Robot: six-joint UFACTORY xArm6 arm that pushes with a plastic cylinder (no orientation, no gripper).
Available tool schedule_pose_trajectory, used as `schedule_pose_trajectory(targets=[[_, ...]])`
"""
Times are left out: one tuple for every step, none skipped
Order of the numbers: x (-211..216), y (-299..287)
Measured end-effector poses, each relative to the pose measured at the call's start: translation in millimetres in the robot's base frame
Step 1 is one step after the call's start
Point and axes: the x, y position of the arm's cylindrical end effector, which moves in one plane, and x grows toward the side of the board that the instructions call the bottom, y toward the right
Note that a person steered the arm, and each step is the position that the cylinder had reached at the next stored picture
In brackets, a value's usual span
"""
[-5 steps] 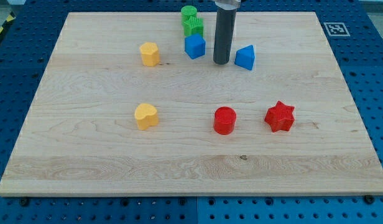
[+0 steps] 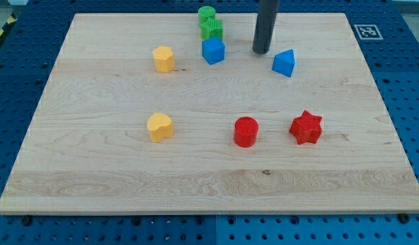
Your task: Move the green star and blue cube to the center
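My tip rests on the board near the view's top, between the blue cube to its left and a blue wedge-shaped block to its lower right, touching neither. The green star sits just above the blue cube, close against it. A green cylinder stands right behind the star at the board's top edge.
A yellow block lies left of the blue cube. A yellow heart, a red cylinder and a red star sit in a row lower down. The wooden board lies on a blue pegboard.
My tip moved right and toward the view's top. The blue wedge block shifted to the right. The other blocks stayed put.
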Motion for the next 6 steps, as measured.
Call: schedule_pose_trajectory(targets=[[-36,-15],[-74,-42],[-82,-47],[-83,-70],[-83,-96],[-83,-99]])
